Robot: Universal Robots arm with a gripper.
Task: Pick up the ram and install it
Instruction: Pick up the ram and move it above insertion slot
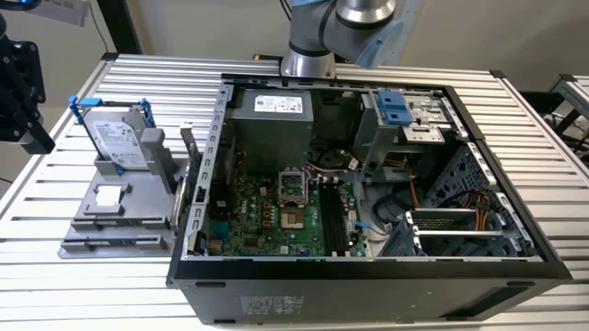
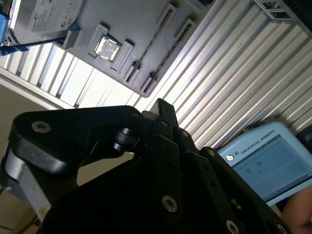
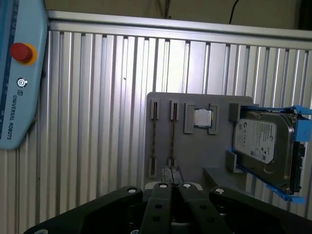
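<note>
1. The ram (image 3: 172, 139), a thin dark stick seen edge-on, seems to stand in the flat grey holder (image 3: 195, 156) just ahead of the black gripper (image 3: 171, 192).
2. Judged: approach to pick-up; so thin an edge calls for exact alignment.
3. The gripper is closed; its fingers are pressed together.

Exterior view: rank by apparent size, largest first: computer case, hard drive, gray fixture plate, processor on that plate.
1. Computer case
2. Gray fixture plate
3. Hard drive
4. Processor
The gaps look clear, with no near ties.
</note>
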